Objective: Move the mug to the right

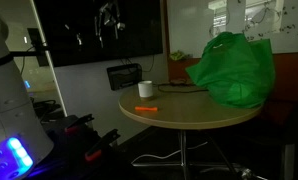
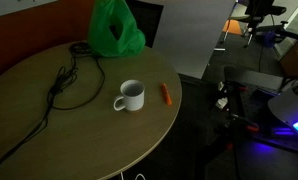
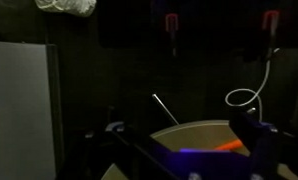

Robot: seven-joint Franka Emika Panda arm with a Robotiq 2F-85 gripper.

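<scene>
The small white mug (image 1: 144,89) stands upright on the round wooden table (image 1: 194,113); in an exterior view (image 2: 130,96) its handle points left. It is hidden in the wrist view. My gripper (image 3: 184,150) shows in the dark wrist view as two dark fingers set wide apart, with nothing between them. It is off the table, well short of the table's edge (image 3: 194,132). I can make it out dimly in front of the dark screen in an exterior view.
A big green bag (image 1: 232,68) sits on the table (image 2: 116,30). A thin orange object (image 2: 165,95) lies near the rim beside the mug (image 3: 232,147). A black cable (image 2: 69,85) loops across the table. A dark screen (image 1: 99,30) hangs behind.
</scene>
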